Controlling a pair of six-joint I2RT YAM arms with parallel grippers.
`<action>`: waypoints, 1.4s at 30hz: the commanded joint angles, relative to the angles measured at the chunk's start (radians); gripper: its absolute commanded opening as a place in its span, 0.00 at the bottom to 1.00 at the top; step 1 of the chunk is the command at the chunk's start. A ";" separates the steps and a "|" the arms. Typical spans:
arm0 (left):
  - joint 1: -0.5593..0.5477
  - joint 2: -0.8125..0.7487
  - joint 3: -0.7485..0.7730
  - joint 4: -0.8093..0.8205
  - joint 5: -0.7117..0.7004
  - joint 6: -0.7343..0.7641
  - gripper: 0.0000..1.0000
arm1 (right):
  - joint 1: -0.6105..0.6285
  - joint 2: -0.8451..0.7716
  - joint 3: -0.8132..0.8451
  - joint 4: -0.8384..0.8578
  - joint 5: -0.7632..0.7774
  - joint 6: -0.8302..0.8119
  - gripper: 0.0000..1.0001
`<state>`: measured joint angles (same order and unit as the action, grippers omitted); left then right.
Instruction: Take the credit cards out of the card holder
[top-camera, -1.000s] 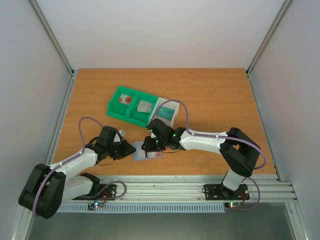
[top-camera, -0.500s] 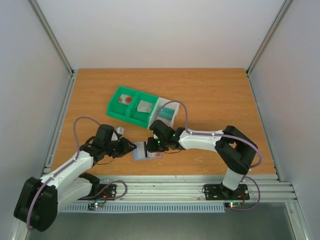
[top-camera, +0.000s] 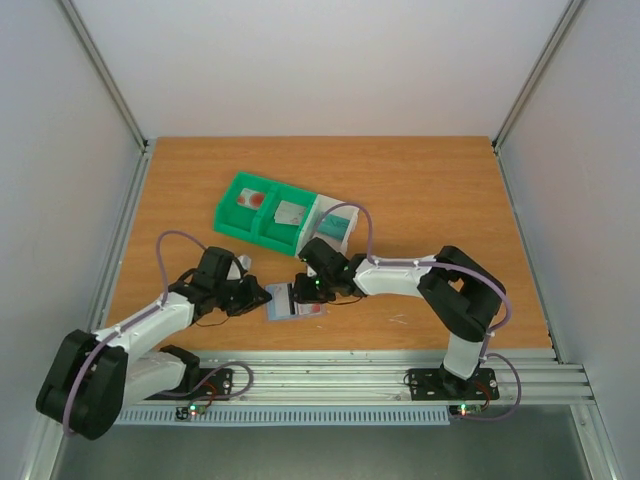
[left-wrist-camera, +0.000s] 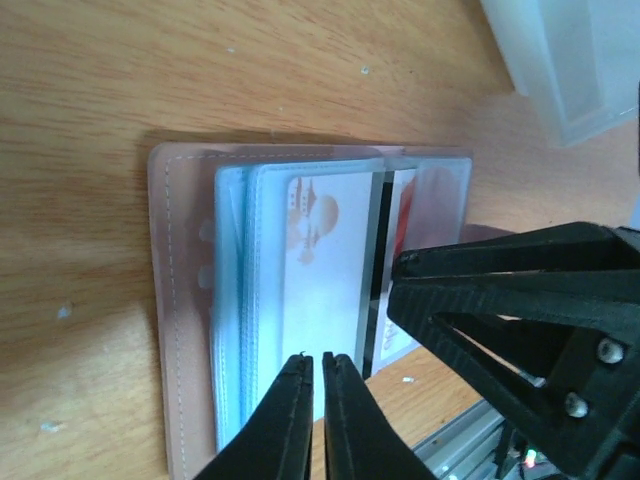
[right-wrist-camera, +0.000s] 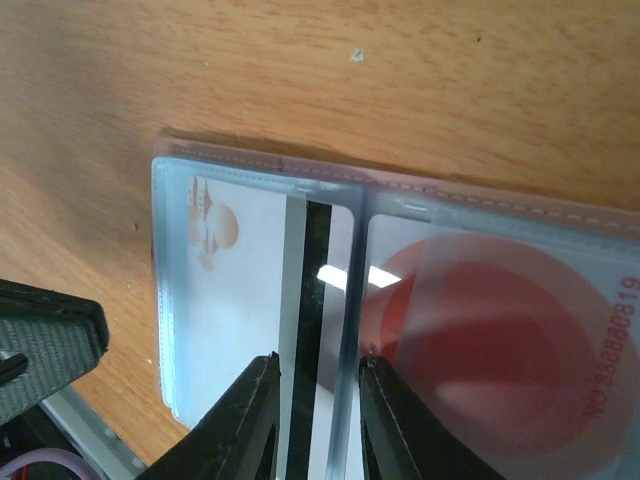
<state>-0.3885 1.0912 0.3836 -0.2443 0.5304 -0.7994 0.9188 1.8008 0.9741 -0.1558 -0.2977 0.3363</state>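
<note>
Right arm (top-camera: 455, 290) has lowered its gripper; card holder (top-camera: 296, 306) stays put.
It lies open near the green tray (top-camera: 240, 232), credit cards (right-wrist-camera: 240, 300) inside; left gripper (left-wrist-camera: 320, 362) pinched shut, right gripper (right-wrist-camera: 318, 368) slightly parted, astride the dark stripe.

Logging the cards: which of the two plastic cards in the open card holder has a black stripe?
The white card with the small orange emblem, left in the right wrist view; the other card shows a large red circle.
</note>
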 joint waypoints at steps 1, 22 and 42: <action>-0.004 0.039 -0.004 0.063 -0.011 0.030 0.05 | -0.026 0.018 -0.030 0.078 -0.053 0.003 0.23; -0.004 0.130 -0.068 0.164 -0.062 0.023 0.01 | -0.064 0.043 -0.055 0.191 -0.144 0.036 0.24; -0.004 0.089 -0.065 0.093 -0.112 0.050 0.08 | -0.100 -0.118 -0.124 0.086 0.002 0.029 0.01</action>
<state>-0.3885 1.1950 0.3225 -0.1120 0.4675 -0.7723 0.8383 1.7222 0.8730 0.0036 -0.3817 0.3843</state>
